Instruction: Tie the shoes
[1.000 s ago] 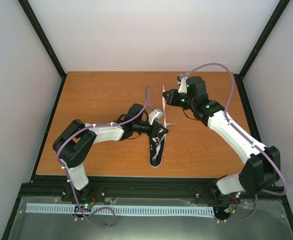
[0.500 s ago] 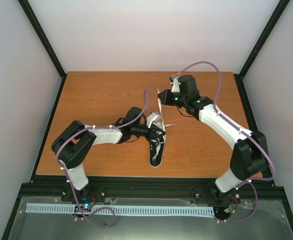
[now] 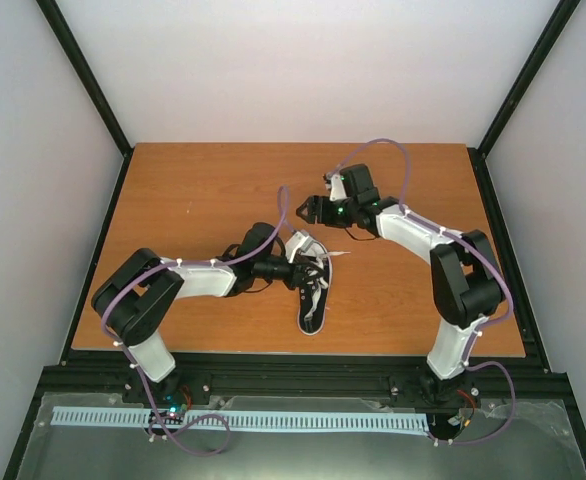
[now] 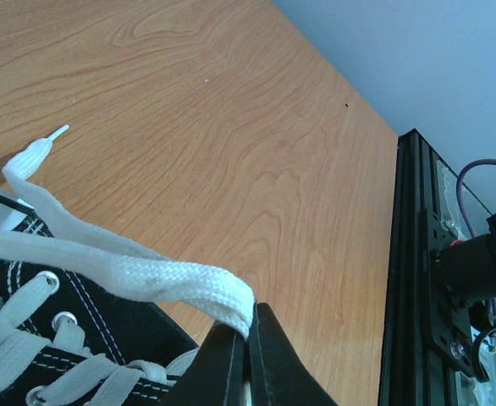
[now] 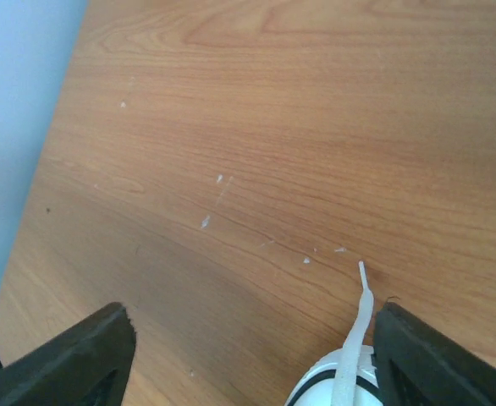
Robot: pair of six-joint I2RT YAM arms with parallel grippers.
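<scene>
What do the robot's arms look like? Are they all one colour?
No. The left arm and the right arm are both made of chunky white and black pieces. A thin purple cable loops along each one, and tiny green lights glow near the right wrist. The right tool has two black fingers.

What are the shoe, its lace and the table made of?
The shoe looks like matte black cloth, likely canvas, sewn with white stitching. Its lace looks like flat white fabric with a visible weave. The table looks like smooth wood or wood-look board, showing grain lines.
</scene>
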